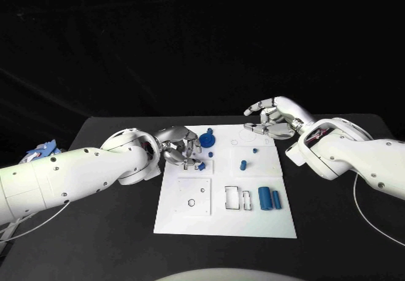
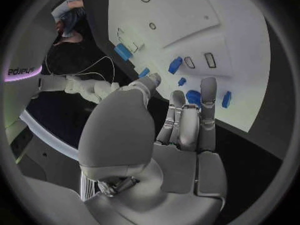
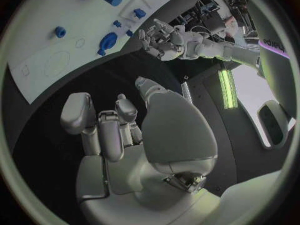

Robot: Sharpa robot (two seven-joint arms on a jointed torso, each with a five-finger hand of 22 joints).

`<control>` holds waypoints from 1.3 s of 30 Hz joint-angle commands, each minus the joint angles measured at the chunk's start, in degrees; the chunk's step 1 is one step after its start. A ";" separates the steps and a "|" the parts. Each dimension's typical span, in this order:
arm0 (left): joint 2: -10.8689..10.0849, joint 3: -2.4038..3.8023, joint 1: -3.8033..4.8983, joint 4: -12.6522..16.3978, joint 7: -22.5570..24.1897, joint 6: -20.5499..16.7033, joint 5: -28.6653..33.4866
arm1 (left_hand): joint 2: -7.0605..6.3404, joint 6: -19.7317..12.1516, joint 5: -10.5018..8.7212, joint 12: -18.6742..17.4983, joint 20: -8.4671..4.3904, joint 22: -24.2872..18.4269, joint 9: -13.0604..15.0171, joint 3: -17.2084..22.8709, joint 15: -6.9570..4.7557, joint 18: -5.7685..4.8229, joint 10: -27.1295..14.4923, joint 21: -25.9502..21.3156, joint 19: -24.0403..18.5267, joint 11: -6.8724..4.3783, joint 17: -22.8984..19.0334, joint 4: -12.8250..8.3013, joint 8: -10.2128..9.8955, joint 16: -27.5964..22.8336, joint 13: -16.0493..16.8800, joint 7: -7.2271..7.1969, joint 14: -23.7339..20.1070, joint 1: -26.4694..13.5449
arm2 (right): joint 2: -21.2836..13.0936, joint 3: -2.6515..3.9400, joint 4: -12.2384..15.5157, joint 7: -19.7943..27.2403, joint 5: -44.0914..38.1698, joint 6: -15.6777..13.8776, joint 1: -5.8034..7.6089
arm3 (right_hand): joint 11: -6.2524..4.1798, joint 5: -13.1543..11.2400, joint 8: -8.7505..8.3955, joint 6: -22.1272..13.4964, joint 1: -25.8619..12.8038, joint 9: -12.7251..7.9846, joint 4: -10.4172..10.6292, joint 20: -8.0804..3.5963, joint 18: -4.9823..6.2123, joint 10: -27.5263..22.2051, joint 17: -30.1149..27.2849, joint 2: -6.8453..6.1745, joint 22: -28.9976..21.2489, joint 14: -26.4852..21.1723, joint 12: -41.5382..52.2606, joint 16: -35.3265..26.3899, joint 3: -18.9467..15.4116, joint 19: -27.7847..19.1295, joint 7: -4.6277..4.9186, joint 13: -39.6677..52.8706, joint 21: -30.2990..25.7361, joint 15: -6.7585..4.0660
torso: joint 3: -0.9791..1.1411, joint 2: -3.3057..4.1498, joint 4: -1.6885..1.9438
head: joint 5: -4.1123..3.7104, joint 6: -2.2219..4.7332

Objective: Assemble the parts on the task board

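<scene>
In the centre-left of the head view, the left hand [image 1: 179,147] hovers with fingers apart, holding nothing, just left of the small blue part [image 1: 201,166], far nearer than the empty, loosely curled right hand [image 1: 271,120].

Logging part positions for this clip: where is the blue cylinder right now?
In the head view the blue cylinder lies on the task board, toward its near right side, just right of two rectangular outlines, apart from both robot hands.

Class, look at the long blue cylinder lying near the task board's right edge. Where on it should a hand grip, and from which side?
Grip the blue cylinder around its middle, coming straight down from above. It lies flat on the task board with its rounded long sides exposed. A second blue piece lies close alongside, so fingers probably need care there.
</scene>
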 commanded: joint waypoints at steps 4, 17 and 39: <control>0.29 -0.01 -0.35 0.53 -0.88 0.26 -4.49 | -0.18 1.27 -0.21 2.38 -0.15 3.18 -0.48 -2.62 -0.14 -0.21 -0.06 2.22 1.57 -0.67 1.89 1.19 0.03 1.12 0.63 -0.28 1.14 -0.26 | 0.01 0.01 0.07 -0.83 -1.96 1.11 -0.09 | -0.30 0.27 0.19 0.21 0.25 0.10 -0.05 -0.37 0.53 0.24 2.54 -0.38 0.05 2.96 0.11 -0.11 0.25 0.12 -0.35 0.06 -0.05 -0.38 | 0.00 0.00 -0.03 | 0.01 -0.12; 1.76 -0.10 -1.18 -0.17 -5.77 0.84 -6.58 | 0.71 2.06 -0.75 4.76 -0.29 7.51 -1.12 -8.44 -0.28 -0.84 0.65 5.25 3.59 -0.83 4.63 3.78 0.38 2.51 1.39 -0.51 2.68 0.25 | -0.09 0.01 0.11 -0.83 -2.05 1.03 -0.21 | -0.32 0.38 0.27 0.29 0.29 0.11 -0.06 -0.40 0.53 0.24 2.51 -0.40 0.06 2.96 0.09 -0.13 0.37 0.15 -0.37 0.00 -0.07 -0.41 | 0.01 0.03 -0.03 | -0.04 -0.24; 3.11 -0.10 -1.41 -0.88 -6.17 2.32 -6.70 | 3.32 3.79 -0.20 5.78 -0.71 9.53 -1.83 -8.21 -0.84 -1.10 2.07 6.82 4.29 -1.52 5.79 3.34 0.83 3.10 2.18 -1.15 3.39 5.41 | -0.03 0.01 -0.04 -0.77 -2.06 0.96 -0.61 | -0.33 0.44 0.33 0.31 0.20 0.10 0.02 -0.42 0.51 0.34 2.61 -0.44 0.11 3.00 0.15 -0.09 0.43 0.22 -0.37 0.04 -0.02 -0.43 | 0.04 -0.05 -0.03 | 0.03 -0.71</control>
